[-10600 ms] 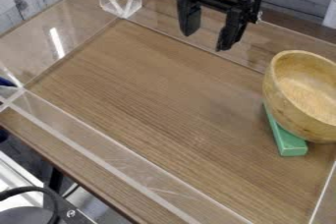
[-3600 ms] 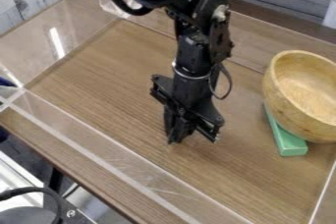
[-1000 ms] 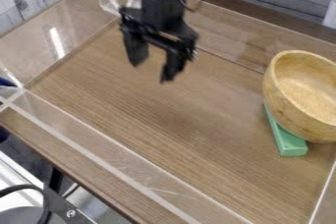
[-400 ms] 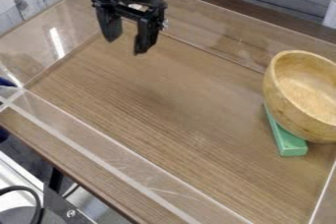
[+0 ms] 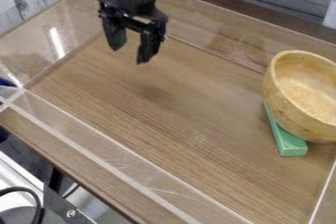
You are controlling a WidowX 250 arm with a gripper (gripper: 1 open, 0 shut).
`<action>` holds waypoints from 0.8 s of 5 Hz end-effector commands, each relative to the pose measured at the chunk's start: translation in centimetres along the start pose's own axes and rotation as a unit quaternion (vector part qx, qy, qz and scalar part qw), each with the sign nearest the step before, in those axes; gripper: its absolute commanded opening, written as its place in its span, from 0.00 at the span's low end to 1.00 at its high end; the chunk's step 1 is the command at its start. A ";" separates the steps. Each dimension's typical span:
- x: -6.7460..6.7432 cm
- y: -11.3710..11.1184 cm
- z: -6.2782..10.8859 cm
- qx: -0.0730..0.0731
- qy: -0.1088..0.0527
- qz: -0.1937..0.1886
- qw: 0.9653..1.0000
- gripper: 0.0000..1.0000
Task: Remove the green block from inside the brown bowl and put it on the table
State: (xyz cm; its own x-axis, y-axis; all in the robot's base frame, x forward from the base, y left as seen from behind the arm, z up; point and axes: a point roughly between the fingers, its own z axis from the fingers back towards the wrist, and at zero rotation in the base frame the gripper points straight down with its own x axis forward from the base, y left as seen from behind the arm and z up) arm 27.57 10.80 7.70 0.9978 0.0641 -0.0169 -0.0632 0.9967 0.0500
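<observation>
Your end effector (image 5: 133,43), black and jointed, hangs open over the desk (image 5: 164,100) on the far side. At the right, the green block (image 5: 285,138), flat and matte, lies on the wood-grain top, partly under the round, tilted wooden bowl (image 5: 305,92). Clear, shiny acrylic walls (image 5: 98,147) edge the desk; black cables (image 5: 29,191) curl outside the near-left corner.

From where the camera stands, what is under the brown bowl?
A green block juts out from under the bowl; its covered part and anything deeper beneath cannot be seen.
</observation>
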 end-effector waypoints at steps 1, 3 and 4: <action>2.0 1.8 0.7 0.015 -0.041 0.001 0.999 1.00; 3.7 1.9 -0.7 0.015 -0.022 0.027 0.999 1.00; 3.0 2.3 -2.2 0.019 -0.013 0.041 0.999 1.00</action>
State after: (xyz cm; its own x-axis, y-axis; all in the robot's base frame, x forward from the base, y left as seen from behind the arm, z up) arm 29.83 12.84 4.16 0.9897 0.1396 -0.0318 -0.1371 0.9881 0.0697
